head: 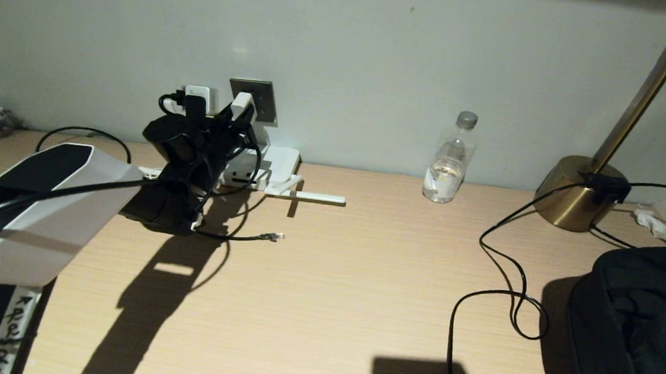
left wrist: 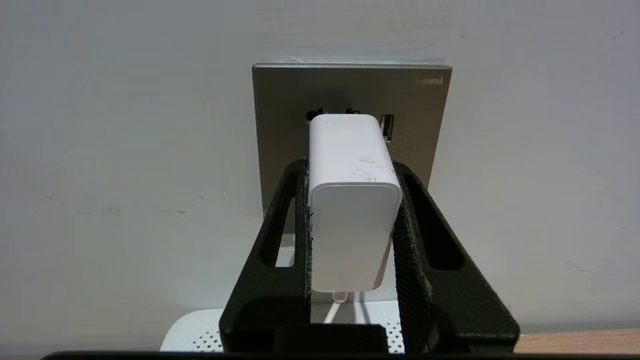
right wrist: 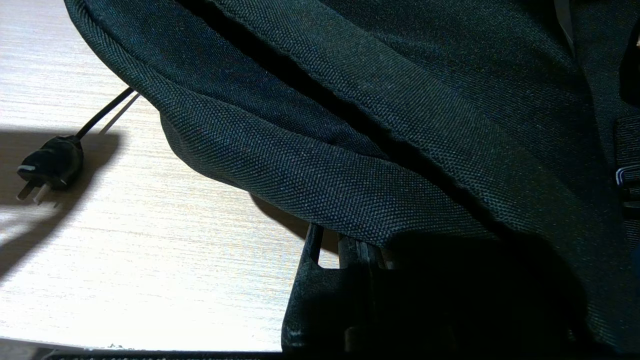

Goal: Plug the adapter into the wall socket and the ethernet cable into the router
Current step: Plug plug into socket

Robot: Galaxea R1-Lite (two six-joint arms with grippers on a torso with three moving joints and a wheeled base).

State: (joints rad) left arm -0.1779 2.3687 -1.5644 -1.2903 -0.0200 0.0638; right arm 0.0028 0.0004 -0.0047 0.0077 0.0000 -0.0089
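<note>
- Black left gripper clamps the small white rounded plastic adapter by its flat sides, nose at the square grey metal wall socket.
- Light, rigid, slippery shell: I'd keep that side grip.
- Right gripper: closed, idle under a black fabric bag at the desk's right edge.

Hotel-like room or home desk, wooden desktop sitting against a plain wall, brass lamp standing upper right, water bottle, black bag lying lower right

Adapter: smooth white plastic, slight sheen; wall socket: brushed grey metal plate; left gripper fingers: matt black plastic, rough inner pads; desk: pale wood grain; bag: coarse dark woven cloth; lamp base: polished brass; bottle: clear plastic
</note>
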